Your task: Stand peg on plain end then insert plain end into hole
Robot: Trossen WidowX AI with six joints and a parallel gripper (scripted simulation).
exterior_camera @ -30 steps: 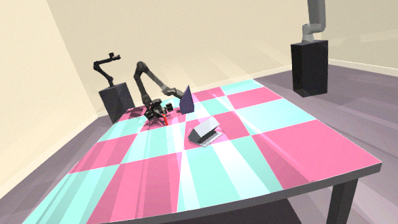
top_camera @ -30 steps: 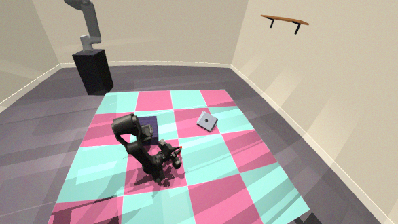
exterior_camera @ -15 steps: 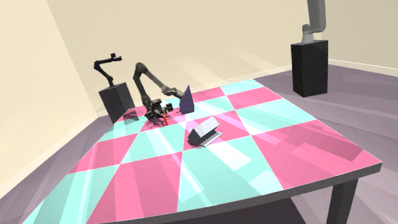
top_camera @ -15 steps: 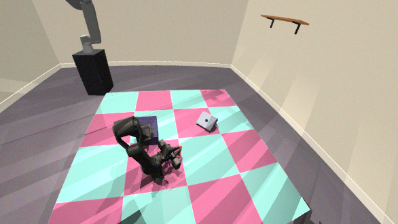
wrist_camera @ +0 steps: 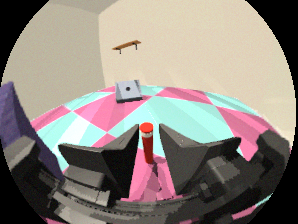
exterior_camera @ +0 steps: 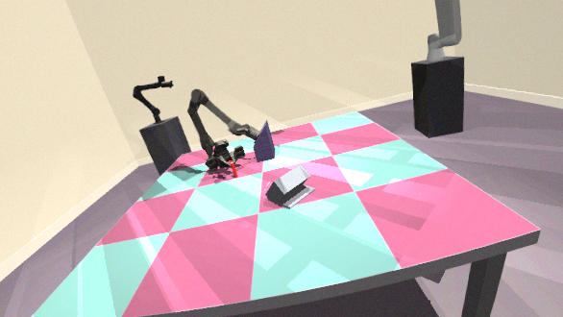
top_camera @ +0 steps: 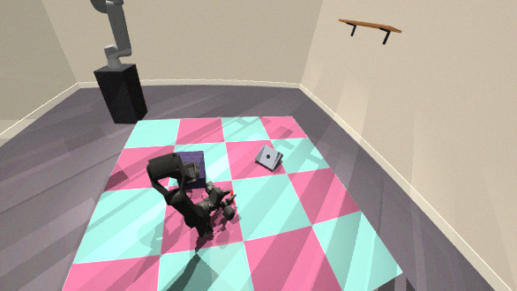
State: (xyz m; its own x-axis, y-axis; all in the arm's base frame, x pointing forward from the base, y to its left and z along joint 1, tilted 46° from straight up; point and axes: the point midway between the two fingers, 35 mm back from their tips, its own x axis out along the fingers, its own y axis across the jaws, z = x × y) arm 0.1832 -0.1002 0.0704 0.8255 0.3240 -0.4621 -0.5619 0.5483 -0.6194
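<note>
The red peg [top_camera: 232,192] [exterior_camera: 233,169] [wrist_camera: 148,150] stands upright on the table, with its white band near the top, just under a red end. My gripper [wrist_camera: 149,125] is open, with one finger on each side of the peg. In the wrist view a narrow gap shows between the peg and each finger. The peg's foot is low between the fingers, on a pink square. The sloped grey panel [top_camera: 264,152] [exterior_camera: 294,178] [wrist_camera: 121,94] stands apart from the peg, farther out from the robot. Its dark hole [top_camera: 268,156] [wrist_camera: 128,89] shows in its face; the exterior view does not show the hole.
A purple wedge-like block [top_camera: 198,158] [exterior_camera: 265,146] [wrist_camera: 11,112] stands close beside the arm, at the left edge of the wrist view. Other arms stand on dark pedestals [top_camera: 121,94] [exterior_camera: 438,98] off the table. A wooden shelf [top_camera: 370,26] [wrist_camera: 127,45] hangs on the wall.
</note>
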